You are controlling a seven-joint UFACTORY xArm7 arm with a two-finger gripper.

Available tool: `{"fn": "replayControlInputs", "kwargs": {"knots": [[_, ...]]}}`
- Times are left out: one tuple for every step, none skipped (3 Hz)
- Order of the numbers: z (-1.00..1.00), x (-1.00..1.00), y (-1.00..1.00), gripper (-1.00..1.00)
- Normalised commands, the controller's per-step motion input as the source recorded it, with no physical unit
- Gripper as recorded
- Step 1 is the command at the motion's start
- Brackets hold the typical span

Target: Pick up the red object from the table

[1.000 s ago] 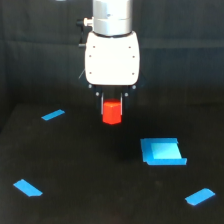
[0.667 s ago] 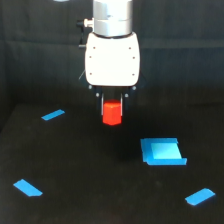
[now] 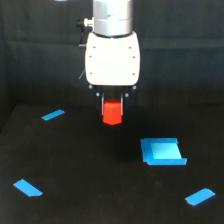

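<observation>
The red object (image 3: 112, 112), a small bright red-orange faceted block, hangs between the dark fingers of my gripper (image 3: 112, 106) under the white wrist housing. The gripper is shut on it, and the block's lower half sticks out below the fingertips. It appears lifted off the black table (image 3: 90, 180), with dark surface showing beneath it. Its upper part is visible between the fingers.
Flat blue pieces lie on the table: a thin strip (image 3: 53, 115) at the exterior view's left, another (image 3: 27, 188) near the front left, one (image 3: 200, 196) at the front right, and a larger folded blue piece (image 3: 161, 151) right of centre. A dark curtain hangs behind.
The gripper with the red object has stayed at the same height; the block sits just as high in view as a second ago. The blue pieces have not moved.
</observation>
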Motion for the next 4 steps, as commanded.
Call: {"fn": "replayControlInputs", "kwargs": {"knots": [[0.03,-0.06,-0.12,-0.97],[0.01,0.03,-0.15,-0.93],[-0.14,-0.06,-0.17,-1.0],[0.07,0.03,-0.08,-1.0]]}}
